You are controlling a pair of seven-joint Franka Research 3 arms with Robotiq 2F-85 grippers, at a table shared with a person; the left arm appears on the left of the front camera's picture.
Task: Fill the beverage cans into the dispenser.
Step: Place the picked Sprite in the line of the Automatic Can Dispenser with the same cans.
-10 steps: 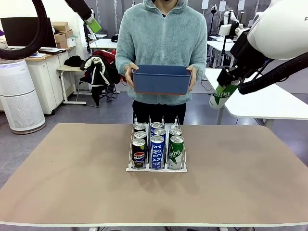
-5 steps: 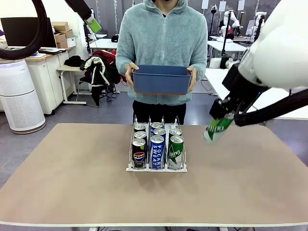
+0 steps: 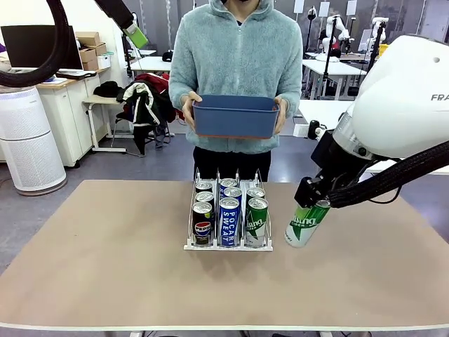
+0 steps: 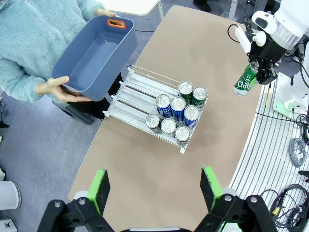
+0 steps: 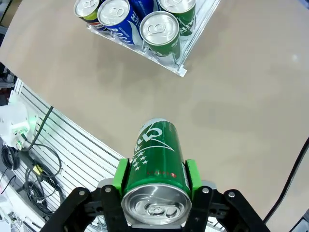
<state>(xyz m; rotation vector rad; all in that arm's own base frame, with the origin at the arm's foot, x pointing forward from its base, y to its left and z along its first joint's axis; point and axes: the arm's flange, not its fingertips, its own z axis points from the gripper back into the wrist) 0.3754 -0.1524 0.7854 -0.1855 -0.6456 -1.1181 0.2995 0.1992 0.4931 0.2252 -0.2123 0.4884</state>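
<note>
Right tool (image 3: 309,203) squeezes green can (image 3: 305,223), tilted, just right of dispenser (image 3: 228,245), above desk (image 3: 105,267). Left tool (image 4: 155,186) wide, holds nothing.

**Rack mid-table, one can aloft to its right**

The dispenser (image 3: 228,223) sits at the table's (image 3: 105,267) middle, cans (image 3: 229,214) packed three across in its near end. Behind it, past the far edge, a person holds a bin (image 3: 236,116). Right of the rack, a tilted can (image 3: 306,223) hangs above the tabletop in the right gripper (image 3: 313,199).
</note>
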